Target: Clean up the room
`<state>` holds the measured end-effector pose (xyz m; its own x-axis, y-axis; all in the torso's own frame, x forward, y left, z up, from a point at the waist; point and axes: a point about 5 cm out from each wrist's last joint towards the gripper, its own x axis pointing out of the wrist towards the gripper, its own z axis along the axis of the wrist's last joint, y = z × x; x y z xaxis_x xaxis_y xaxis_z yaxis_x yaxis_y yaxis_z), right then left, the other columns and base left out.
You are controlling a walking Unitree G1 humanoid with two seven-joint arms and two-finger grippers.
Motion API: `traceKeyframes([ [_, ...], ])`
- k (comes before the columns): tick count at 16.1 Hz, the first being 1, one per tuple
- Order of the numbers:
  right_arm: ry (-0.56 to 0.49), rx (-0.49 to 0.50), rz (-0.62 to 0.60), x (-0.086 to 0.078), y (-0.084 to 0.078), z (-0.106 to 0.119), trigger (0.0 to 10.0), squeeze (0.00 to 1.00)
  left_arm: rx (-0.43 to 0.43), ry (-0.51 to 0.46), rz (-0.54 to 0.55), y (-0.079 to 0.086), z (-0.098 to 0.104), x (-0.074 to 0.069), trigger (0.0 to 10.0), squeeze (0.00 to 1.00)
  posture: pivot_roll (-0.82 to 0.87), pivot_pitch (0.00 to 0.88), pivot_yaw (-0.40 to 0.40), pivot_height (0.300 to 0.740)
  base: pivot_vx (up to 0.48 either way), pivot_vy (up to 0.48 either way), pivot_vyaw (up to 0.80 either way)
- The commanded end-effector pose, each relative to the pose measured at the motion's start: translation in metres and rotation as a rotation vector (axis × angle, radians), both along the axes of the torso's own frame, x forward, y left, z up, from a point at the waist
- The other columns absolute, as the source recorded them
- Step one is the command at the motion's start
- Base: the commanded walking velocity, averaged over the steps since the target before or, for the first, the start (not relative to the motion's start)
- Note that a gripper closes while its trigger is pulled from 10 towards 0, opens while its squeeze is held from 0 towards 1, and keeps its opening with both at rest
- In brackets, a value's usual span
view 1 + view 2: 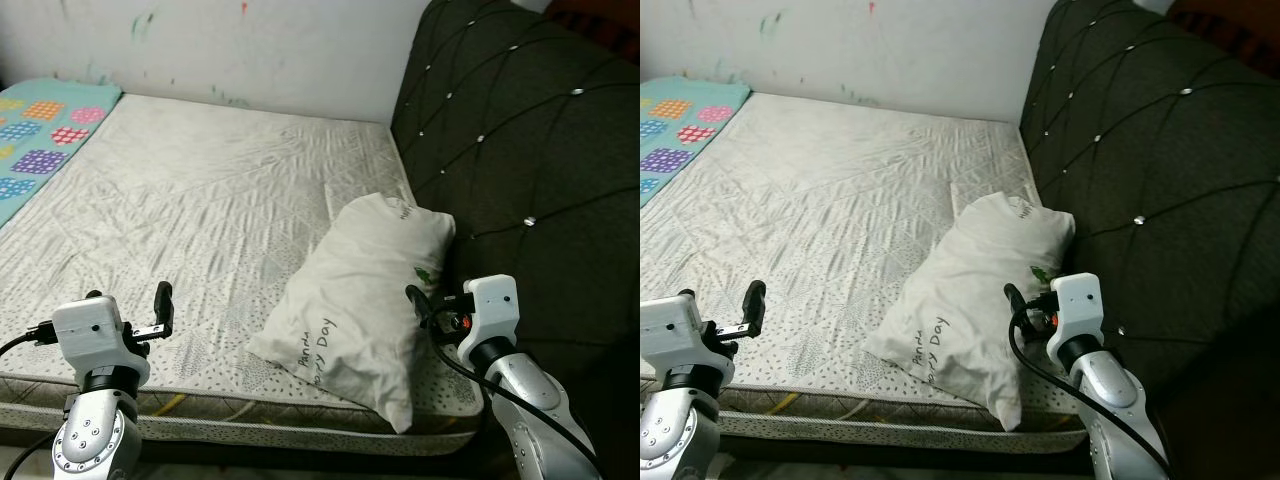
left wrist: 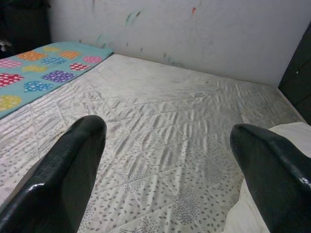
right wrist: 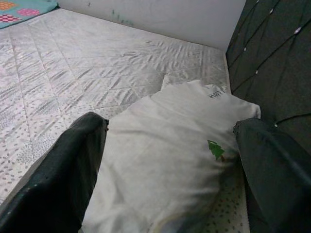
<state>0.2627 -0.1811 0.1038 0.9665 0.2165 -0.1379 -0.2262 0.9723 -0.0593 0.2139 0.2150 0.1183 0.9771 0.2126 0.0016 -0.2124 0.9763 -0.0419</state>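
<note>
The right gripper (image 3: pixel 167 160) has its jaws spread wide, one black finger on either side of the white rectangular fabric pillow (image 1: pixel 355 300), hovering just above its near end without closing on it. The left gripper (image 2: pixel 170 170) also has its jaws wide apart and holds nothing; it hangs over the near edge of the bed, well apart from the pillow.

The pillow, printed with dark lettering and a small green tree, lies tilted on the right side of the grey-white quilted mattress (image 1: pixel 200 200), its far end close beside the dark tufted upholstered headboard (image 1: pixel 520 130). At the far left of the mattress lies a turquoise blanket with coloured patchwork squares (image 1: pixel 40 130). Behind the bed stands a white wall with smudges of paint (image 1: pixel 250 50).
</note>
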Motion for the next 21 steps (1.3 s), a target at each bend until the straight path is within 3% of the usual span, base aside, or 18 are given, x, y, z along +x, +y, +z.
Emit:
traceKeyframes([
  [1, -0.009, -0.017, 0.009, 0.0014, -0.0019, 0.0036, 10.0, 0.0, 0.002, -0.005, -0.003, -0.0014, 0.0024, 0.0005, 10.0, 0.0, -0.04, 0.0, -0.097, 0.699, 0.0, 0.0, 0.0],
  [7, -0.007, -0.026, 0.027, 0.0029, -0.0025, 0.0034, 10.0, 0.0, 0.004, -0.006, 0.026, -0.0007, 0.0016, 0.0001, 10.0, 0.0, -0.04, 0.0, -0.106, 0.629, 0.0, 0.0, 0.0],
  [11, -0.012, -0.039, 0.032, 0.0056, -0.0039, 0.004, 10.0, 0.0, 0.009, -0.004, 0.094, 0.0079, 0.0019, -0.0028, 10.0, 0.0, -0.04, 0.0, -0.109, 0.629, 0.0, 0.0, 0.0],
  [21, -0.014, -0.066, 0.068, 0.0042, -0.0028, 0.0034, 10.0, 0.0, -0.013, -0.022, 0.059, 0.0026, 0.0039, -0.0062, 10.0, 0.0, -0.04, 0.0, -0.118, 0.629, 0.081, 0.0, 0.0],
])
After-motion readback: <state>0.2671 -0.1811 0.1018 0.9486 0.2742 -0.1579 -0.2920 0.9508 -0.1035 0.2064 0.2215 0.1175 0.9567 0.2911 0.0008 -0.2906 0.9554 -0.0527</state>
